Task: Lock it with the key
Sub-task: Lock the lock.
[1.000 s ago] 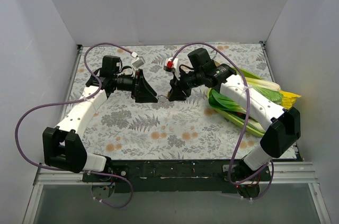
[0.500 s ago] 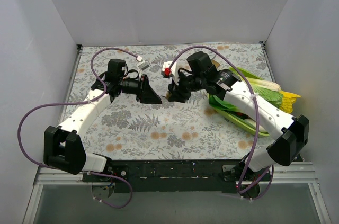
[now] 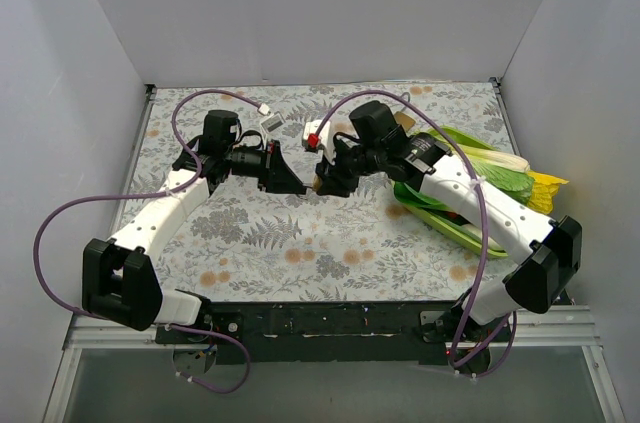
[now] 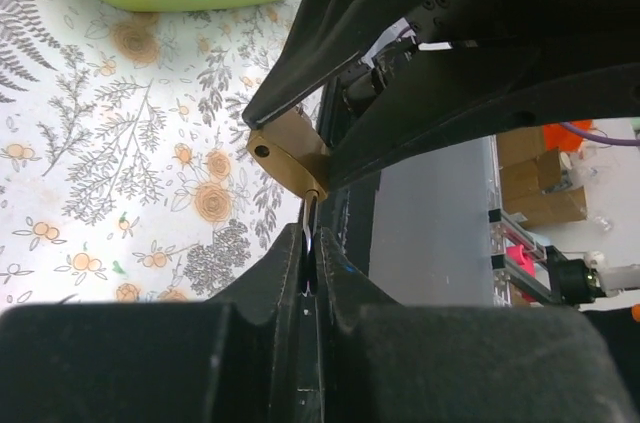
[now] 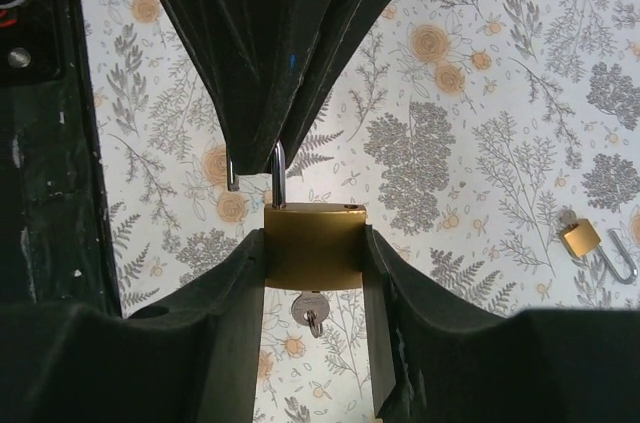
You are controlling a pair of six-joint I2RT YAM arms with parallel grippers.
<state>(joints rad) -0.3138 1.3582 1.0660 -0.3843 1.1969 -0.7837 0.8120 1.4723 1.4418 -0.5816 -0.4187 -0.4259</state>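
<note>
You are gripping the rigid, likely slippery padlock (image 5: 312,233) by its sides in the right end effector (image 5: 313,263) above mid-desk (image 3: 330,243), key (image 5: 308,313) sitting in its base, while the left end effector (image 4: 310,243) is pinching its thin shackle (image 5: 278,175).

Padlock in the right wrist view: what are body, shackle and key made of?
The padlock body looks like brass: warm yellow-gold with a satin sheen. The shackle is probably steel: bright, silvery and reflective. The key is a duller grey-silver metal; the alloy can't be told.
</note>
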